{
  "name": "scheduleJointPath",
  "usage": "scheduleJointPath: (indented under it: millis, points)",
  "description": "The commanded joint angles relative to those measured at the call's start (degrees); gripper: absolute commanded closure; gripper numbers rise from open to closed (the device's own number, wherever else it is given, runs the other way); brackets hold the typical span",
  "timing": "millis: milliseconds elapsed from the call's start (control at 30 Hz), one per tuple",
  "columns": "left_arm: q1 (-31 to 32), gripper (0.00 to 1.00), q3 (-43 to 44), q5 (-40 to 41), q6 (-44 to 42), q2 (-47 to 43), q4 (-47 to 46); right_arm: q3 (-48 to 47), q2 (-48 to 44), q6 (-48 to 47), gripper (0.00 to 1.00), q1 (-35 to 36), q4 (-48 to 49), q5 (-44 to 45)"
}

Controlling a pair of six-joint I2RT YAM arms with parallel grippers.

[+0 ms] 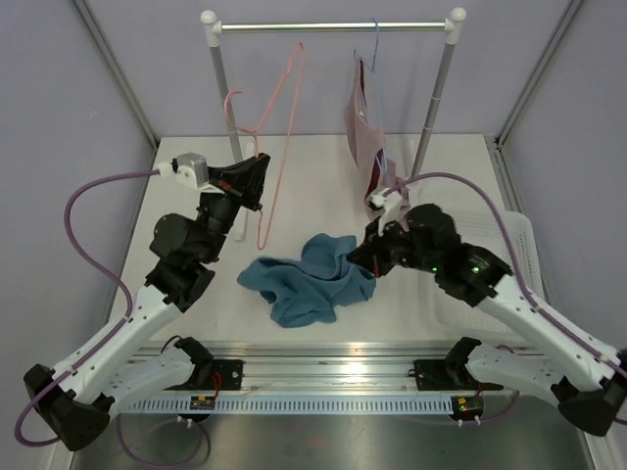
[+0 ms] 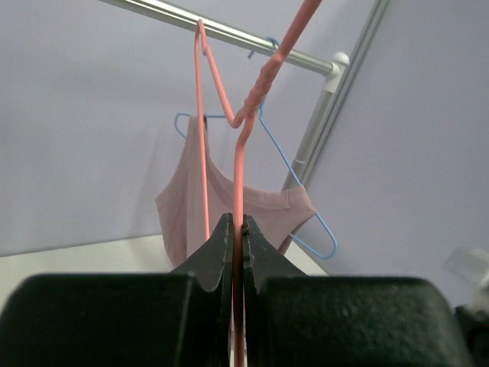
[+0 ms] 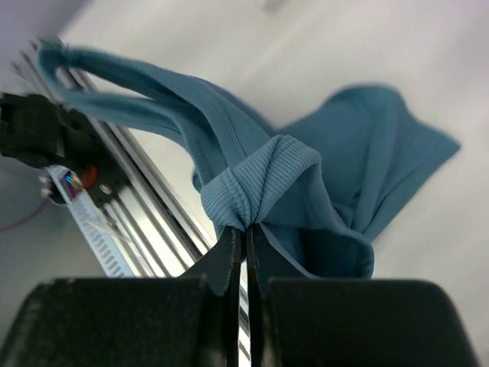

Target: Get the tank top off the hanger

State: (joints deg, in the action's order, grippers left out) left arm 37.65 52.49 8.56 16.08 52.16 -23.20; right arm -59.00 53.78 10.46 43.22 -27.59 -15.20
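Observation:
The teal-blue tank top is held up over the table in front of the arms, apart from the hanger. My right gripper is shut on a bunched ribbed edge of it; in the right wrist view the tank top spreads out from the gripper. The thin pink hanger is bare and tilted, held up in front of the rack. My left gripper is shut on its wire. In the left wrist view the hanger runs up from between the closed gripper.
A dusty pink top hangs on a light blue hanger from the rack's metal rail, back right. The rack's posts stand at the back. A white basket sits at the right edge. An aluminium rail borders the near edge.

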Motion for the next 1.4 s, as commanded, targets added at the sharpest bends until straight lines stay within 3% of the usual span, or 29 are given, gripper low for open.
scheduleJointPath:
  millis: [0, 100, 167, 200, 233, 300, 333, 367, 433, 567, 700, 833, 967, 1000, 1133, 1267, 1367]
  points:
    - [0.2, 1.00, -5.7, 6.8, -1.7, -1.3, -19.4, 0.6, 10.4, 1.7, 1.00, 6.4, -5.4, 14.8]
    - [0.2, 1.00, -6.7, 6.2, -3.1, -1.1, -21.5, 3.4, 14.7, 5.5, 1.00, 7.4, -3.9, 21.3]
    - [0.2, 1.00, -4.0, 7.3, -2.8, -1.1, -15.7, 5.9, 13.3, 7.3, 1.00, 7.6, -1.8, 24.0]
    - [0.2, 1.00, 0.6, 8.9, -1.8, -0.8, -6.5, 6.4, 12.6, 8.5, 1.00, 7.5, -1.2, 24.7]
    - [0.2, 1.00, 2.9, 9.8, -1.0, -0.4, -1.3, 7.0, 11.4, 9.0, 0.86, 7.5, 0.2, 24.5]
    - [0.3, 1.00, 9.6, 13.7, 2.4, 1.4, 14.4, 7.4, 10.9, 8.3, 0.43, 7.5, 3.9, 18.8]
    - [0.4, 1.00, 11.1, 15.2, 3.6, 2.1, 18.8, 8.2, 11.1, 8.3, 0.14, 7.5, 5.5, 16.8]
    - [0.4, 1.00, 12.5, 16.6, 4.1, 2.8, 25.0, 8.3, 11.3, 8.2, 0.01, 7.5, 6.8, 15.5]
    - [0.6, 1.00, 16.0, 17.5, 4.9, 4.3, 29.8, 7.9, 13.4, 8.5, 0.01, 7.7, 8.8, 12.8]
    - [0.7, 1.00, 23.0, 19.8, 4.8, 6.9, 40.4, 7.8, 16.4, 10.3, 0.01, 7.7, 10.4, 16.3]
    - [0.7, 1.00, 33.3, 19.5, 1.5, 12.1, 46.0, 10.0, 17.2, 11.9, 0.01, 7.7, 15.6, 10.9]
    - [-0.9, 1.00, 49.1, 17.6, -1.4, 24.9, 51.7, 11.4, 17.2, 12.8, 0.01, 7.7, 16.6, 9.8]
    - [-6.1, 1.00, 62.0, 9.5, 0.5, 35.8, 55.9, 13.3, 15.3, 12.7, 0.00, 7.7, 19.1, 6.9]
    - [-7.0, 1.00, 67.8, 8.4, 0.7, 37.8, 56.8, 14.0, 14.3, 12.5, 0.01, 7.7, 22.2, 3.0]
    - [-10.4, 1.00, 73.6, 2.8, 0.4, 44.7, 54.5, 19.3, 12.2, 13.8, 0.00, 7.7, 31.4, -1.0]
    - [-11.6, 1.00, 78.5, -0.6, -0.2, 50.5, 51.8, 19.1, 14.2, 14.0, 0.01, 7.7, 31.7, -3.2]
    - [-11.9, 1.00, 81.9, -1.2, 0.2, 55.0, 52.5, 18.5, 16.4, 14.3, 0.00, 8.7, 31.0, 0.5]
